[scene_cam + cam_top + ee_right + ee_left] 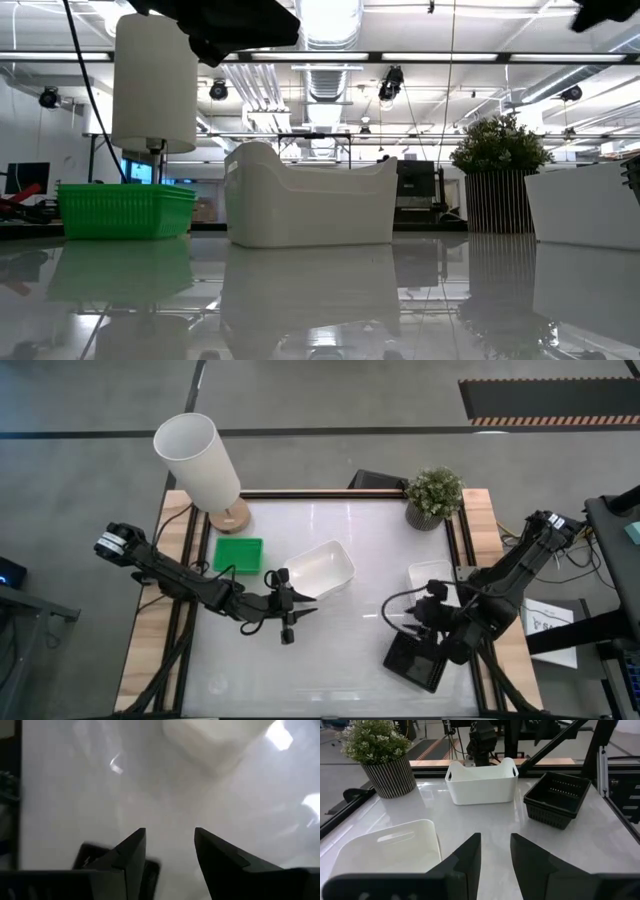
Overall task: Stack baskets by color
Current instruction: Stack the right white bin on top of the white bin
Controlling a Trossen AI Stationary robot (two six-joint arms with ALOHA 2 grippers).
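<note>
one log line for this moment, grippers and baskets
left gripper: open, empty, beside white basket | right gripper: open, above black basket | green basket: by lamp

The left gripper (495, 851) stands with jaws parted over bare table (485, 820). A white basket (387, 849) lies just beside one jaw. Beyond the jaws sit another white basket (481, 782) and a black basket (559, 799).
</note>
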